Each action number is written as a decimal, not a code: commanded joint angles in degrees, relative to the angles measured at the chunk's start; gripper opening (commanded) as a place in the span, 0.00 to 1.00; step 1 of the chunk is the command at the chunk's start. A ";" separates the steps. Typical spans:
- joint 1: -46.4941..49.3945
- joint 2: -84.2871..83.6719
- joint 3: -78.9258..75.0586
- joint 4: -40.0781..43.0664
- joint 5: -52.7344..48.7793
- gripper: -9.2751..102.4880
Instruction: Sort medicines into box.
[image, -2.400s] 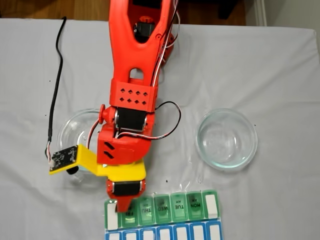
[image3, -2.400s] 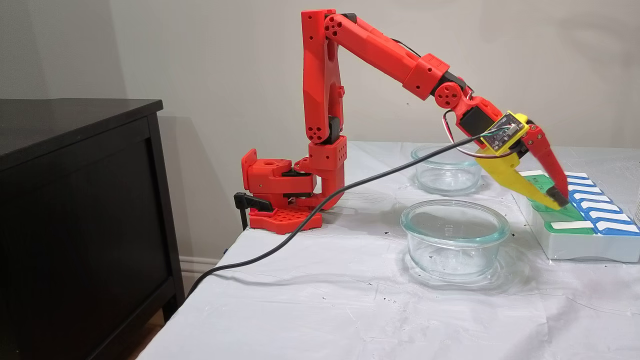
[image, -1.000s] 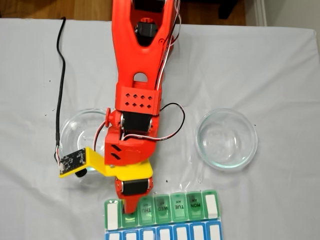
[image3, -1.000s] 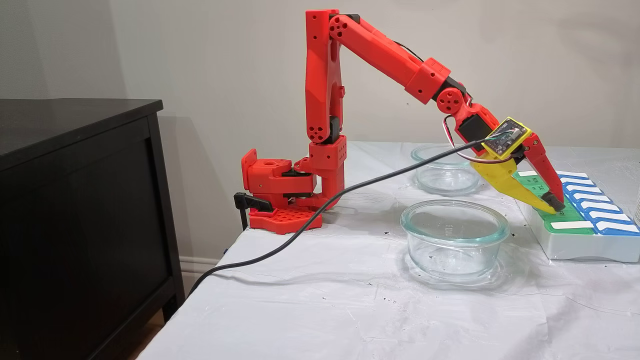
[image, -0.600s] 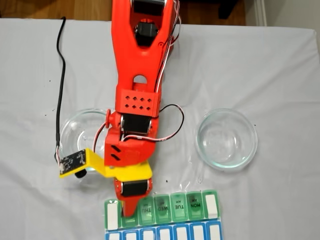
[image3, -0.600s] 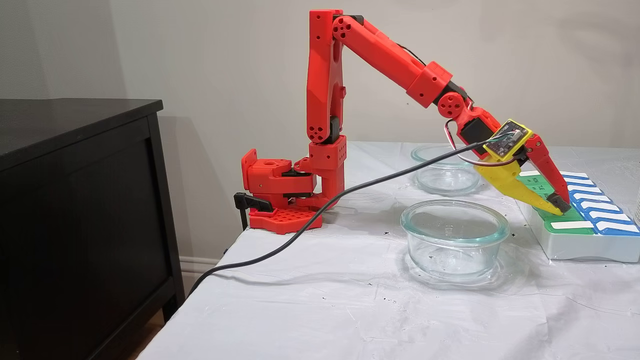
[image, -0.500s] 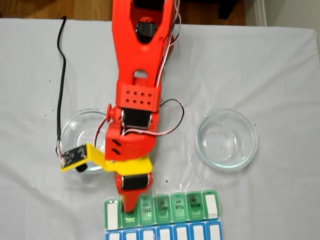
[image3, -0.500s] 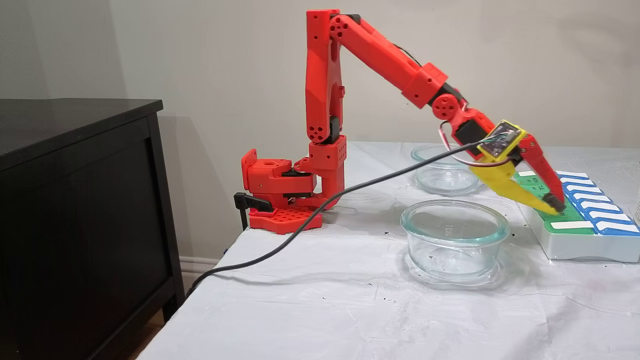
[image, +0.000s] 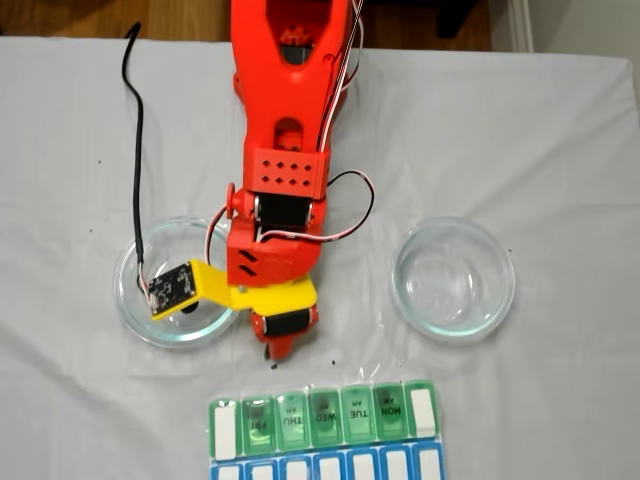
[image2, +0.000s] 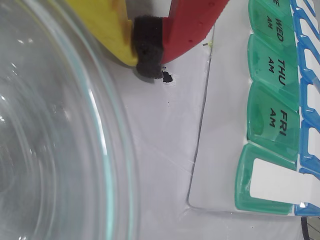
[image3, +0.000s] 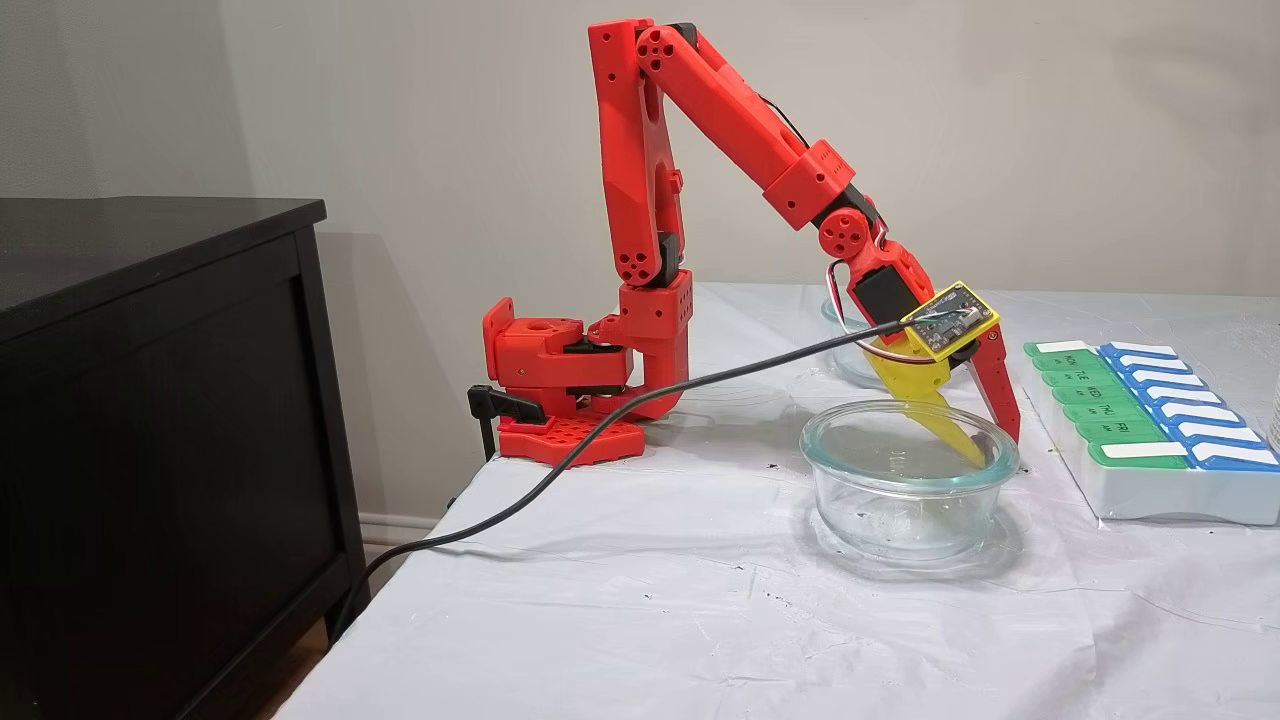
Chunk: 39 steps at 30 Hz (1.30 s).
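The box (image: 340, 410) is a green pill organizer with day-marked lids shut and a blue row beside it, at the table's near edge in a fixed view. It also shows as the box (image2: 272, 120) in the wrist view and the box (image3: 1110, 425) in the side fixed view. My gripper (image: 272, 355) hangs over bare cloth between the left glass dish (image: 125, 300) and the box. The yellow and red fingers of the gripper (image2: 149, 55) meet at a black foam tip, shut, with nothing seen between them. The medicines are out of view.
A second glass dish (image: 453, 330) stands to the right. From the side, the near dish (image3: 905, 500) partly covers the gripper (image3: 1000, 445). A black cable (image3: 600, 440) trails from the wrist camera off the table edge. A black cabinet (image3: 150, 400) stands left of the table.
The gripper has come down off the box's FRI compartment and drawn back toward the arm's base, ending beside the left dish. It stays shut.
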 joint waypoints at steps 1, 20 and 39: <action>1.05 3.43 -3.25 -0.79 -0.09 0.08; 2.29 40.52 -2.99 11.25 -3.08 0.08; -3.60 67.76 14.77 49.83 -13.45 0.08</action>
